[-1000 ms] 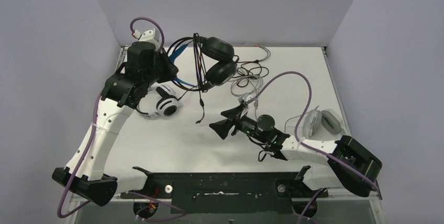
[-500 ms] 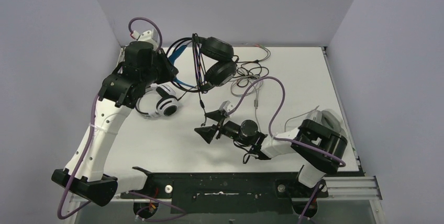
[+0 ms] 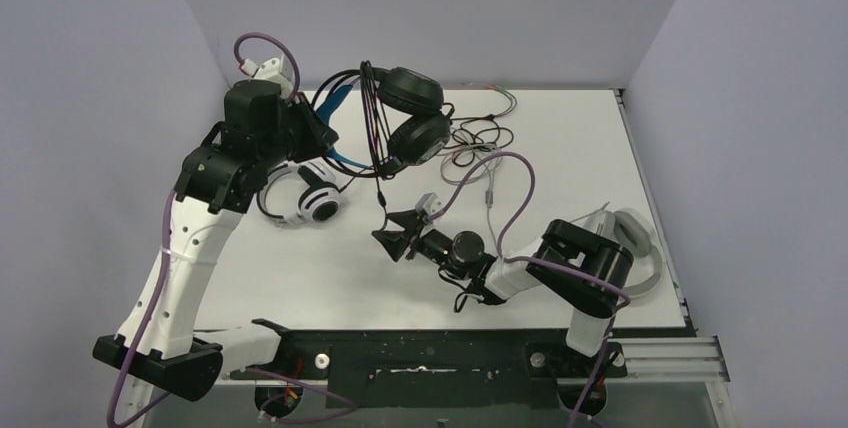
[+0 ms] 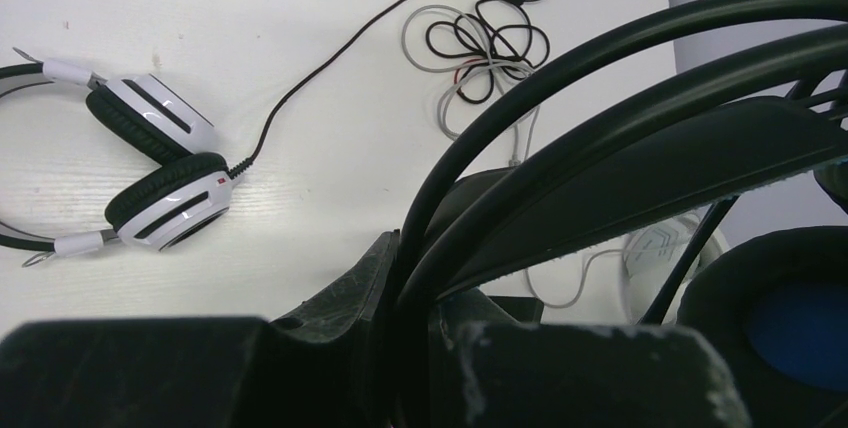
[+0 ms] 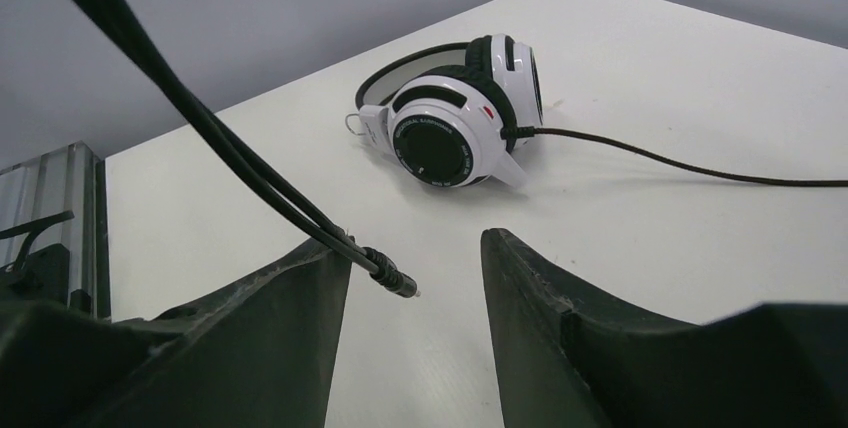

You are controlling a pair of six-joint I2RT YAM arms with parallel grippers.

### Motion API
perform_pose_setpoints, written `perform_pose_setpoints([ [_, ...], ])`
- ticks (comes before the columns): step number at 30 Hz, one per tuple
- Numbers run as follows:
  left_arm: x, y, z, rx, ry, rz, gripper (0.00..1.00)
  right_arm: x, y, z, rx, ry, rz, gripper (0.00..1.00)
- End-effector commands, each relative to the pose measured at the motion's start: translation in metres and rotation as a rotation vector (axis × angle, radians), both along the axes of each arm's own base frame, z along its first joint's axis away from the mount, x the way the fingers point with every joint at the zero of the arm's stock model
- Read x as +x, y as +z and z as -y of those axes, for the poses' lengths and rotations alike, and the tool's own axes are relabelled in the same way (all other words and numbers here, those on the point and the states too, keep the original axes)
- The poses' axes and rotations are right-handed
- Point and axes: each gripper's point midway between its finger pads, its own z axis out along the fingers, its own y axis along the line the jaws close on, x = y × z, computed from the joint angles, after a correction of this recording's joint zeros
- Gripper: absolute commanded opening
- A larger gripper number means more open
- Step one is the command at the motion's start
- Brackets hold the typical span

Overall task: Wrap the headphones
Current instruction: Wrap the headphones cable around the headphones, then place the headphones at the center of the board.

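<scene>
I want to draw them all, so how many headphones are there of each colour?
Black headphones: 1
White headphones: 2 (white pair with black cup centres; pale pair, partly hidden at the right)
Total: 3

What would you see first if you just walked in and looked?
The big black headphones, lifted off the table at the far left by the left gripper clamped on their headband. Their black cable dangles down, its plug between the open jaws of the right gripper near the table's middle.
</scene>
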Motion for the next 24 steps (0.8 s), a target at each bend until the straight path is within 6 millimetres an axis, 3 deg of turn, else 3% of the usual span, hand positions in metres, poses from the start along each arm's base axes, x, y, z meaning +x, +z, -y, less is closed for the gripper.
perform_pose_setpoints([
  [1, -0.009, 0.064, 0.009, -0.143, -0.038, 0.163, 0.0, 0.009, 0.051, -0.006, 0.132, -0.034, 0.124, 0.52],
  [7, -0.012, 0.068, 0.008, -0.151, -0.047, 0.169, 0.0, 0.009, 0.057, -0.009, 0.135, -0.021, 0.145, 0.52],
  [13, -0.014, 0.071, 0.008, -0.159, -0.055, 0.171, 0.0, 0.007, 0.049, -0.014, 0.126, 0.002, 0.133, 0.49],
  [17, -0.016, 0.073, 0.008, -0.162, -0.072, 0.176, 0.0, 0.006, 0.043, -0.005, 0.113, 0.001, 0.118, 0.3],
  [20, -0.019, 0.074, 0.007, -0.161, -0.114, 0.187, 0.0, 0.008, 0.025, 0.014, 0.068, 0.031, 0.048, 0.03],
  [24, -0.03, 0.081, 0.023, -0.168, -0.313, 0.266, 0.0, 0.015, 0.016, 0.053, 0.122, 0.085, -0.162, 0.0],
])
